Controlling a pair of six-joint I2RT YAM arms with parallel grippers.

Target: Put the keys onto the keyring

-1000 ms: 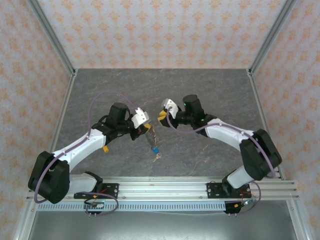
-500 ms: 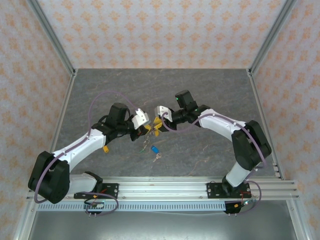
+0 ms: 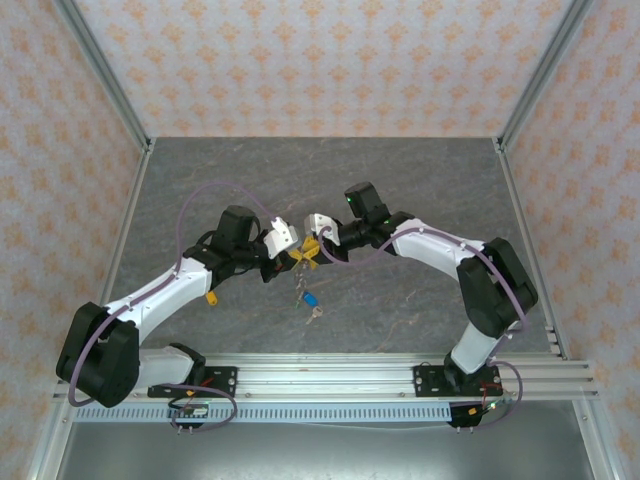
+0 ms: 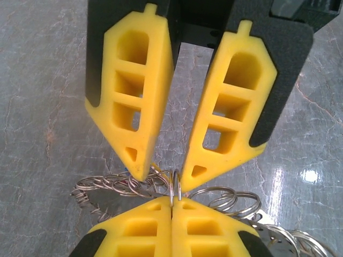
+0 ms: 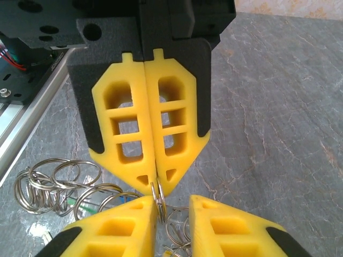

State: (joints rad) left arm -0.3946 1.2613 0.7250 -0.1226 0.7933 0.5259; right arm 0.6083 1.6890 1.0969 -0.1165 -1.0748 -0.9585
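keyring handling is split between the two arms above the middle of the desk (image 3: pixel 430 180). on the left, the left gripper (image 4: pixel 172 203) is closed tight on the keyring (image 4: pixel 173 186), a thin silvery loop seen edge-on and upright. it is pinched at one rim so the rest stands free, and i judge this hold is meant to steady it as a fixed target. a tangle of further wire rings (image 4: pixel 110 184) spreads off to the left below it. in the top view the keys (image 3: pixel 304 283) trail down toward the near side from the meeting point, ending in a green-tipped piece. a blue-headed key (image 3: pixel 310 298) rests on the desk beside it. one more small key (image 3: pixel 316 314) lies on the desk just nearer, apart from the bunch. to the right, the right gripper (image 5: pixel 172 201) faces the left one tip to tip. its jaws are apart with the free edge of the ring between them, close against one jaw, and they grip nothing. that straddle looks like a set-up to nip the ring and pry or turn it.
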